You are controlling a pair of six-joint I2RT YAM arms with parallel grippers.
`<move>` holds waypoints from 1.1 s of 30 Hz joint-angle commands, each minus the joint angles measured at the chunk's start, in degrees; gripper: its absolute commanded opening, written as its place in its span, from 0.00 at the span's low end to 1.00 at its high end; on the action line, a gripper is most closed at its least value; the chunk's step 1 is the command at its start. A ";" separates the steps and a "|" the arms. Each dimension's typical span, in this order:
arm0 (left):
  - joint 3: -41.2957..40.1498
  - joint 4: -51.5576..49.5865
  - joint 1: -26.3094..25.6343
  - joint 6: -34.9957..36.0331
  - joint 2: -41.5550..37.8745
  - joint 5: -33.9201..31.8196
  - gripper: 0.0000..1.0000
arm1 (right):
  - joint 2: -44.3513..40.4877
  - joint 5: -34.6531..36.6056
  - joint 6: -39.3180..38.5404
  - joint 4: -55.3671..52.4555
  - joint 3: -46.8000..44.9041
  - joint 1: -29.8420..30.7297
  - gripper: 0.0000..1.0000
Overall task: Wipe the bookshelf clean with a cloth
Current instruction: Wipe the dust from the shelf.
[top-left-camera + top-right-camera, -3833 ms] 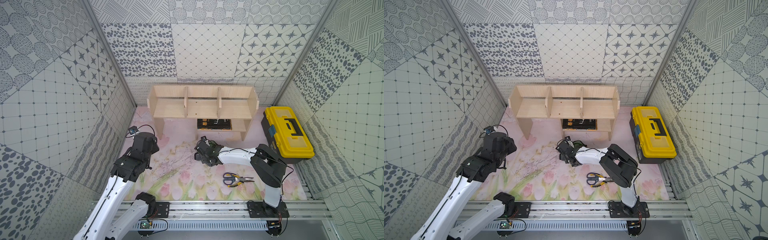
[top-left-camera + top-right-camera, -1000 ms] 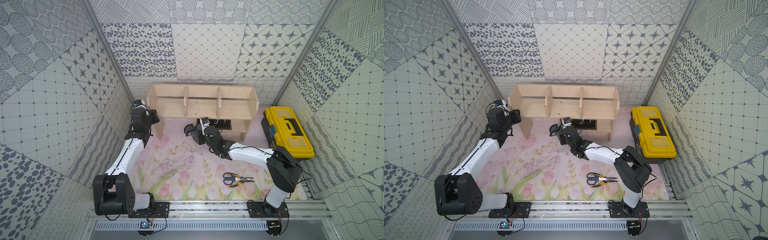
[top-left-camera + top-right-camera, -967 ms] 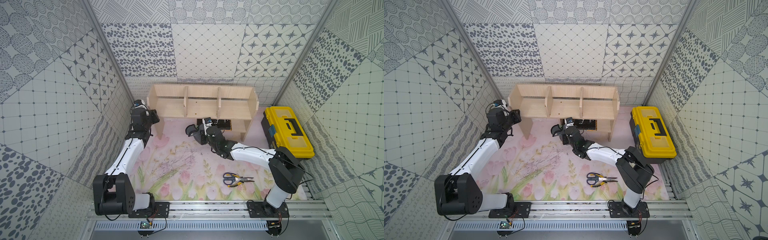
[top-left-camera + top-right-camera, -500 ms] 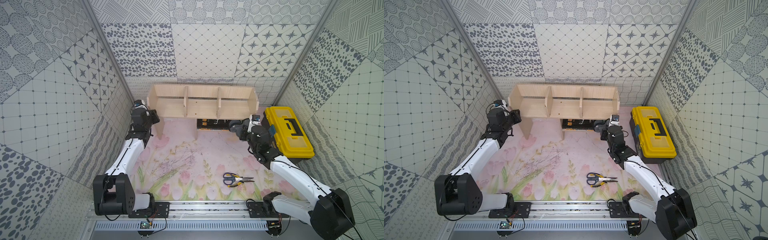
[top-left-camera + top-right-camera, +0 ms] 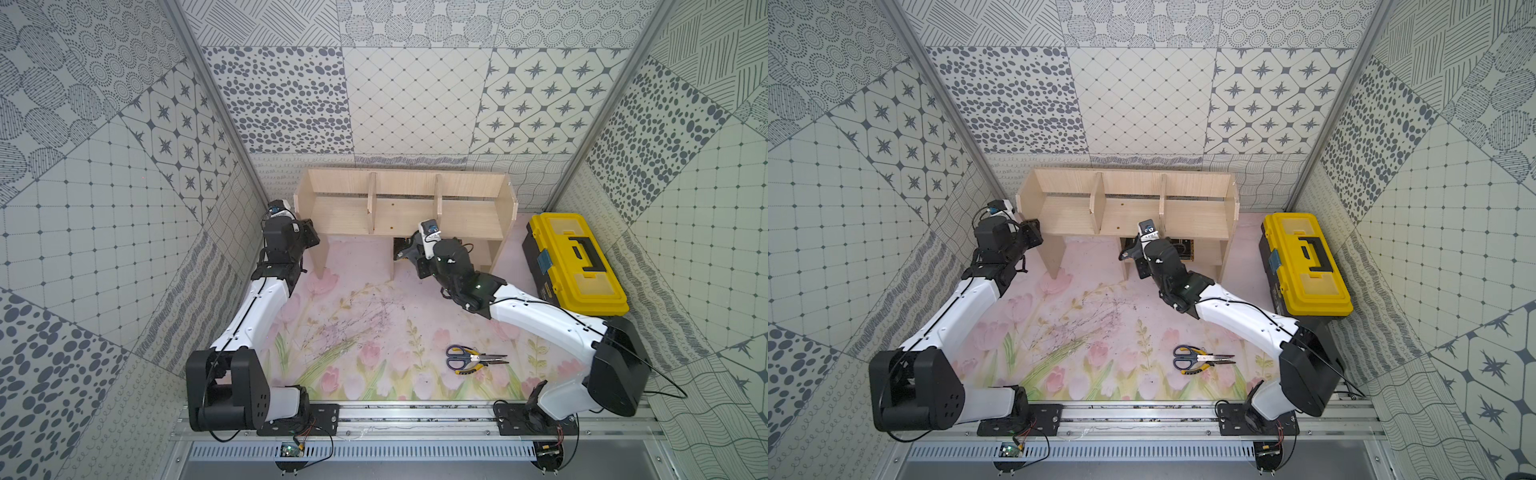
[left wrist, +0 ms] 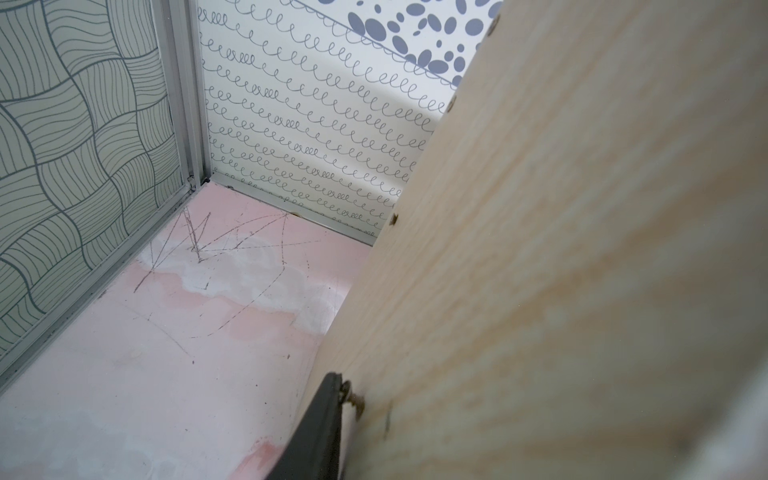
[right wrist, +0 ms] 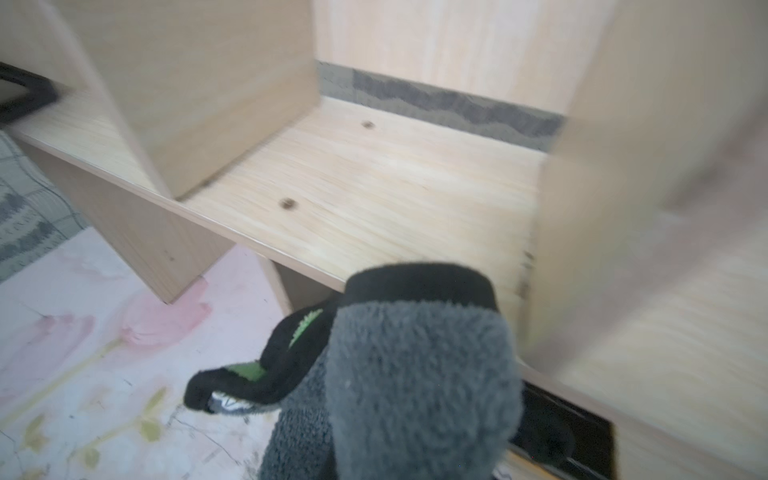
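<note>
Jaws pinching the fluffy grey-green cloth (image 7: 415, 374), the right gripper (image 5: 410, 250) is at the middle of 3 bays in the pale wood bookshelf (image 5: 399, 212); the left gripper (image 5: 309, 233) clamps its left panel. Yellow toolbox (image 5: 575, 262) right, scissors (image 5: 473, 358) near.

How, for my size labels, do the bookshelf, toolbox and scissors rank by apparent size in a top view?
Largest to smallest:
bookshelf
toolbox
scissors
No two look alike.

Both top views are looking steeply down from high at the front, sharing the whole scene. Both wrist views are looking close-up at the bookshelf (image 7: 374, 174).
</note>
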 commanded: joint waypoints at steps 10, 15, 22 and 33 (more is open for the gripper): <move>-0.89 -1.79 -0.12 -1.03 -0.61 -0.46 0.00 | -2.16 3.32 2.32 8.53 -1.34 -3.17 0.00; -1.24 -1.61 -0.12 -0.91 -0.69 -0.63 0.00 | -17.72 3.95 7.27 5.07 -14.78 -14.63 0.00; -1.21 -1.64 -0.21 -0.92 -0.61 -0.51 0.00 | -25.75 -1.68 14.35 1.02 -25.18 -29.59 0.00; -1.60 -1.25 -0.90 -0.21 -0.89 -1.16 0.00 | -15.01 -5.97 24.83 5.83 -31.26 -32.55 0.00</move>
